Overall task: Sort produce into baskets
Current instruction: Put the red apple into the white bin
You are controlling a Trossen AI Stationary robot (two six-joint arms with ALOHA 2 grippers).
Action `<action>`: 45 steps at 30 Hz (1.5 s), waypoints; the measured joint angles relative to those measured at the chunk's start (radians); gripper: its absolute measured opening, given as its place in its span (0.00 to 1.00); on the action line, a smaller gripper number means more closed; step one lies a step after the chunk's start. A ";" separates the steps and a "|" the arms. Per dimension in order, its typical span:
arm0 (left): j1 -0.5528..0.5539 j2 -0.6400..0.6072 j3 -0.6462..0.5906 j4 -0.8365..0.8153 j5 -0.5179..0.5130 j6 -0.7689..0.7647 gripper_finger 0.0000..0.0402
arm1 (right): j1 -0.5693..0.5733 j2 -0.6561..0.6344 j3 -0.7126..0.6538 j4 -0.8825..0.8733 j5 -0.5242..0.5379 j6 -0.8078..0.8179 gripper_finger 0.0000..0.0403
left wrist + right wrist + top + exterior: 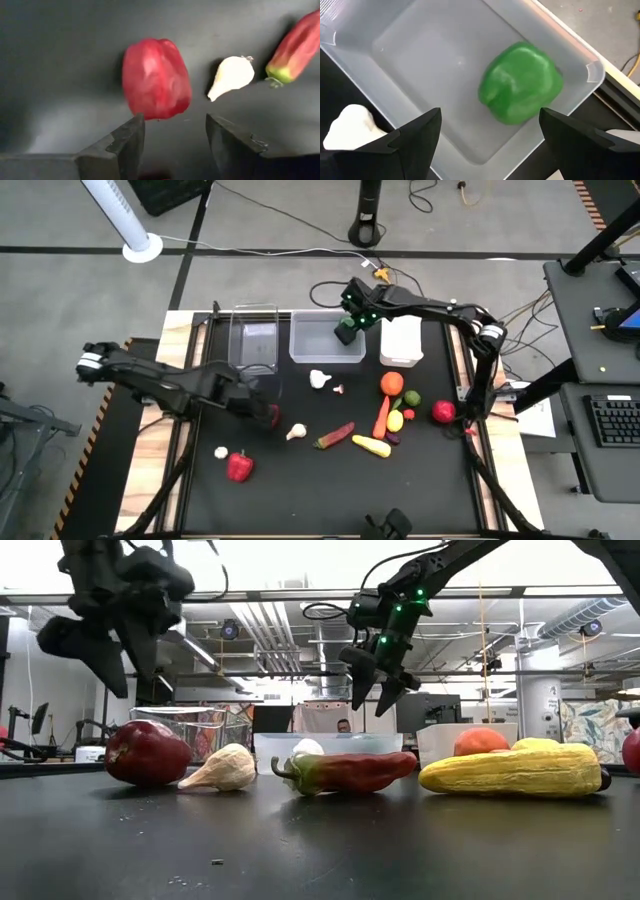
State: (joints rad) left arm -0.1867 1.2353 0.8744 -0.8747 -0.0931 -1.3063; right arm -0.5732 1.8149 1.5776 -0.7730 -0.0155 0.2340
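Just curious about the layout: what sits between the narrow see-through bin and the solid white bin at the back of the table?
The wider clear plastic bin, seen from above, with the right hand hovering open over it.

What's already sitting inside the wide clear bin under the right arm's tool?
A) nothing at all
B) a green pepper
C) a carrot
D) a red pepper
B: the right wrist view shows a green pepper lying in the wide clear bin, with the right tool open above it.
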 joint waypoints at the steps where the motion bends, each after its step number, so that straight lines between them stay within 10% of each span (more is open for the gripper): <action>1: 0.000 0.019 0.009 -0.002 -0.001 0.009 0.49 | 0.000 0.000 0.000 0.000 -0.011 0.000 0.82; 15: 0.008 0.252 0.047 0.002 -0.052 0.046 0.75 | 0.000 -0.001 0.001 0.000 -0.036 -0.003 0.82; 25: 0.008 0.289 0.050 0.028 -0.059 0.090 0.65 | 0.000 -0.007 0.001 -0.007 -0.045 -0.017 0.81; 40: 0.007 -0.027 0.074 0.047 -0.110 0.232 0.53 | 0.001 -0.153 0.001 -0.007 -0.041 -0.032 0.79; 45: 0.012 -0.159 0.131 0.209 -0.234 0.446 0.53 | 0.020 -0.219 -0.007 0.063 -0.201 -0.053 0.81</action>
State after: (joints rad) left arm -0.1745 1.0760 1.0057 -0.6656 -0.3272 -0.8599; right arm -0.5531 1.5959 1.5709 -0.7101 -0.2165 0.1814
